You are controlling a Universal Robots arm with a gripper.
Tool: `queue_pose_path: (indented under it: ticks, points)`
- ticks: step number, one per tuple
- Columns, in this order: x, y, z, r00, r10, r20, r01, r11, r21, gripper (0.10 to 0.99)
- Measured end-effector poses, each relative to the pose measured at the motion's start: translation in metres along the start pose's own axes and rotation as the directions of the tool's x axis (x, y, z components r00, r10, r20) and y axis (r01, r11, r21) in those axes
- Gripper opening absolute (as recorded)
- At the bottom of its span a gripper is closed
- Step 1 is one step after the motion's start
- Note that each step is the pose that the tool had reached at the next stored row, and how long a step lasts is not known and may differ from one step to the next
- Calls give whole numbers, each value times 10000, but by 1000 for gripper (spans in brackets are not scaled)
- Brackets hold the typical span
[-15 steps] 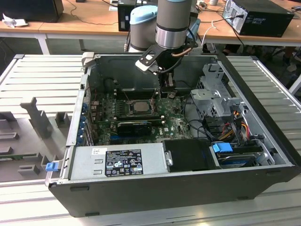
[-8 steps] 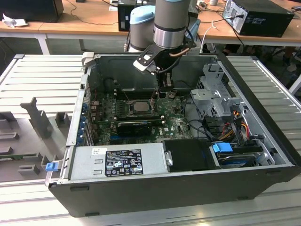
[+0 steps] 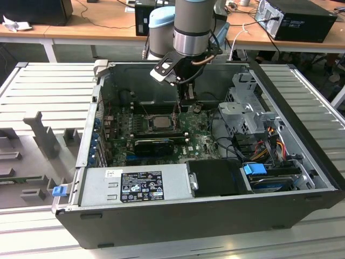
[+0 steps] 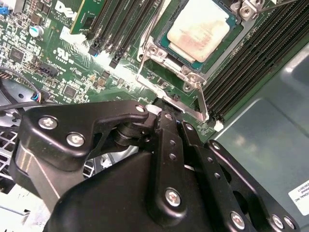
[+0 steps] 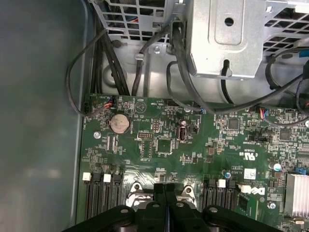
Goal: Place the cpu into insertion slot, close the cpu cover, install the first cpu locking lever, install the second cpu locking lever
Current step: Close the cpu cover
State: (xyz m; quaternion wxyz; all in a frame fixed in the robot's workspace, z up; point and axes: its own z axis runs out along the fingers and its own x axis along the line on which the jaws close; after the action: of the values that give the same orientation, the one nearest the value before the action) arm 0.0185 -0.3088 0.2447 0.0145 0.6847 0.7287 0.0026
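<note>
Nearest in the exterior view is the black case (image 3: 178, 221), open on top, with a silver power supply (image 3: 135, 186) along its front wall; behind that lies the green board (image 3: 199, 143) with a long black card (image 3: 153, 144) across it.

Just past the card, the cpu (image 3: 160, 122) lies flat in the slot (image 3: 147, 122); in the second wrist view the cpu (image 4: 198, 29) lies bare beside the cover (image 4: 186, 72), which stands open, and a wire lever (image 4: 169, 83) runs along the near edge.

The gripper (image 3: 186, 105) hangs just beside the slot, on the exterior view's right; in the first wrist view the gripper (image 5: 164, 189) has its jaws together; whether they pinch the lever I cannot tell.

Farther on, a coin cell (image 5: 119, 123) sits near the board's edge, then a metal drive cage (image 5: 227, 38); the arm (image 3: 191, 27) rises above, with wooden desks (image 3: 108, 27) beyond.
</note>
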Motion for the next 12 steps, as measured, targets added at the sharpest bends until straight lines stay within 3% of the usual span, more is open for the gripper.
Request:
queue_pose_path:
  ticks: [12]
  points:
    - [6, -89, -1, 10000, 1, -10, -1, 10000, 0, 106]
